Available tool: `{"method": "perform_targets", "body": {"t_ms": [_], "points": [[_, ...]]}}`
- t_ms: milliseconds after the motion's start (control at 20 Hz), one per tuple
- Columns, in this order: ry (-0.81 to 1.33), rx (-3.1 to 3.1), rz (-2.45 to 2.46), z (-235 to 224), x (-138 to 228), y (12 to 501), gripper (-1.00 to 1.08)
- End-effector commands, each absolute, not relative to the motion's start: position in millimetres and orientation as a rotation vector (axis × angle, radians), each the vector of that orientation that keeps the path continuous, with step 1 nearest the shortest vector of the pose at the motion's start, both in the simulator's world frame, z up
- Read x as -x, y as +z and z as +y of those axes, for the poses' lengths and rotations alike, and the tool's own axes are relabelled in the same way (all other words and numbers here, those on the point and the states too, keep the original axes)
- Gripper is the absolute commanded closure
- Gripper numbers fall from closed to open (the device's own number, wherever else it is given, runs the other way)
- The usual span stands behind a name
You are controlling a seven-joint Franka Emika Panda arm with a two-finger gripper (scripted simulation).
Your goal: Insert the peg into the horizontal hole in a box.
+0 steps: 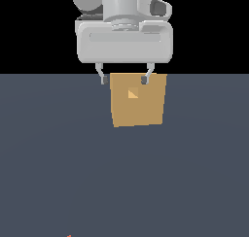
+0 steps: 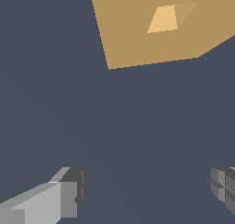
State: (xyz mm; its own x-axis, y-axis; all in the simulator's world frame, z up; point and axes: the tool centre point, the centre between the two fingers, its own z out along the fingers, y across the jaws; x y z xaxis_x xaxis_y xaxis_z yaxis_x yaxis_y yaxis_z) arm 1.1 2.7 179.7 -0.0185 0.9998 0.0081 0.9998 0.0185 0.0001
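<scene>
So the gripper point(image 1: 124, 79) is hanging up high with its jaws spread wide and nothing between them, probably just a start pose. Right behind it sits the tan box point(image 1: 138, 107) on the floor point(image 1: 58, 158), its square hole point(image 1: 133, 93) facing the exterior camera. The peg point(image 1: 69, 235) is only a red sliver at the bottom edge, well apart, so grabbing it comes first I'd guess.

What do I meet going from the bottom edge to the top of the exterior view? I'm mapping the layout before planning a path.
A tiny red-orange tip of the peg at the bottom edge → bare dark grey floor → tan cube-like box with its small square hole → open grey gripper.
</scene>
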Motion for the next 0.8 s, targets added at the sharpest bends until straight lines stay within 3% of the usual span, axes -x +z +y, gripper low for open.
{"method": "perform_targets", "body": {"t_ms": [0, 750], "points": [[-0.009, 2.197, -2.238, 2.7, -1.1, 179.7, -0.92], [-0.008, 2.113, -2.318, -39.5, 10.7, 165.2, -0.92]]}}
